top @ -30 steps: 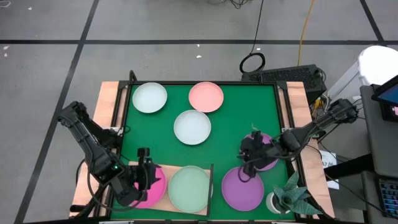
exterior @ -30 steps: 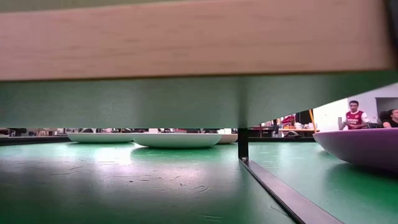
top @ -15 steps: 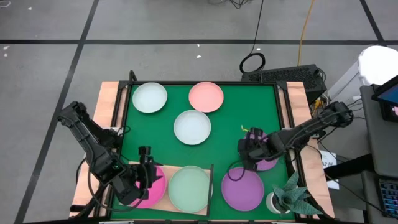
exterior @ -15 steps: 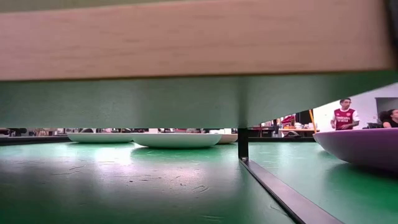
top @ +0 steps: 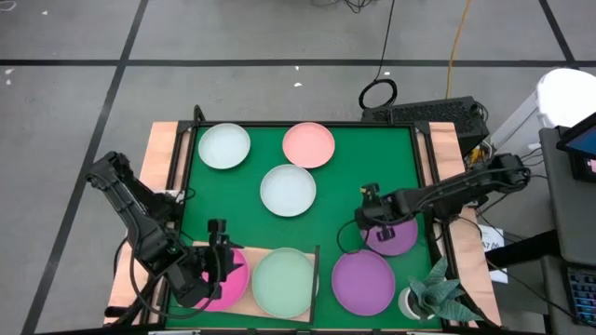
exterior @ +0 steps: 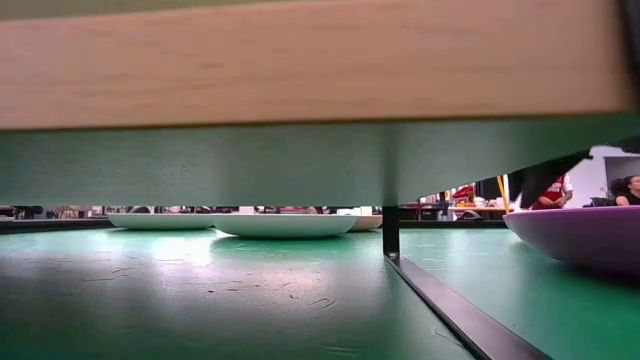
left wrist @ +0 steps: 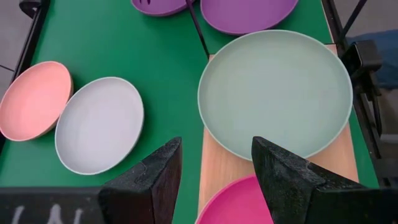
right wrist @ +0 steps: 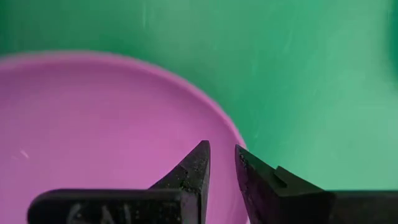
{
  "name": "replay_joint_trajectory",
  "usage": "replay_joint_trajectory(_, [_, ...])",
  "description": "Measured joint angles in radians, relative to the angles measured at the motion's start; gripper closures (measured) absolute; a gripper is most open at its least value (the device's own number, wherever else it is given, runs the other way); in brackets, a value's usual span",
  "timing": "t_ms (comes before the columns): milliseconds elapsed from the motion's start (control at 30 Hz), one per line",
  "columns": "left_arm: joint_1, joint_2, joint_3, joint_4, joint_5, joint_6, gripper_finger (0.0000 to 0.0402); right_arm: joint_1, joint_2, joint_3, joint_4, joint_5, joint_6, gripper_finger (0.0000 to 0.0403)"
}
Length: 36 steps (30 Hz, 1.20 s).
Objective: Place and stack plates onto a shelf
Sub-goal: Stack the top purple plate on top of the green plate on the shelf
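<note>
On the light-wood shelf [top: 205, 251], along the mat's near edge, lie a magenta plate [top: 235, 282] and a pale green plate [top: 282, 282]. Its dark upright edge piece [top: 318, 270] stands at its right end. My left gripper [top: 219, 253] hovers open above the magenta plate [left wrist: 239, 205]. Two purple plates rest on the green mat, one near [top: 363, 282] and one farther right [top: 396, 237]. My right gripper [top: 366, 221] is at the left rim of the farther one, its fingers almost together. White [top: 288, 189], mint [top: 224, 146] and salmon [top: 308, 144] plates lie flat farther back. My right gripper [right wrist: 222, 149] meets the farther purple plate at its left rim [right wrist: 231, 130], coming from above. One finger [right wrist: 196, 168] stands inside the rim and the other [right wrist: 255, 177] over its outer edge. The fingers hide the pinch itself. The plate still lies on the mat.
A potted plant [top: 430, 296] stands at the mat's near right corner, beside the near purple plate. Dark frame rails [top: 438, 186] run along both sides of the mat. Bare green mat [top: 372, 167] lies far right. In the low view the shelf board [exterior: 300, 60] fills the top.
My right gripper has moved toward the table's far edge, from between the two purple plates to the farther plate's left rim. It now shows as a dark shape in the low view behind the near purple plate. The left arm has kept still.
</note>
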Motion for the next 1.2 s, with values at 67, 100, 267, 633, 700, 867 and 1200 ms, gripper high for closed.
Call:
replay_joint_trajectory(67, [0.000,0.000,0.000,0.000,0.000,0.000,0.0202,-0.035,0.000,-0.016,0.006,-0.020,-0.040,0.0342])
replay_joint_trajectory(100, [0.001,0.000,0.000,0.000,-0.001,0.000,0.0202,-0.054,0.000,-0.026,0.014,-0.029,-0.061,0.0342])
replay_joint_trajectory(267, [0.012,0.000,0.000,0.000,-0.008,0.000,0.0202,-0.140,-0.001,-0.053,0.052,-0.060,-0.148,0.0340])
replay_joint_trajectory(633, [0.028,0.000,0.000,0.002,-0.009,0.008,0.0202,-0.187,-0.001,-0.057,0.093,-0.082,-0.219,0.0312])
replay_joint_trajectory(700, [0.030,0.000,0.000,0.008,-0.009,0.015,0.0202,-0.188,-0.001,-0.057,0.102,-0.080,-0.219,0.0307])
replay_joint_trajectory(867, [0.038,0.000,0.000,0.030,-0.009,0.036,0.0202,-0.197,-0.001,-0.057,0.128,-0.053,-0.251,0.0305])
replay_joint_trajectory(1200, [0.044,0.000,0.000,0.030,-0.009,0.042,0.0202,-0.243,-0.001,-0.056,0.147,-0.081,-0.324,0.0305])
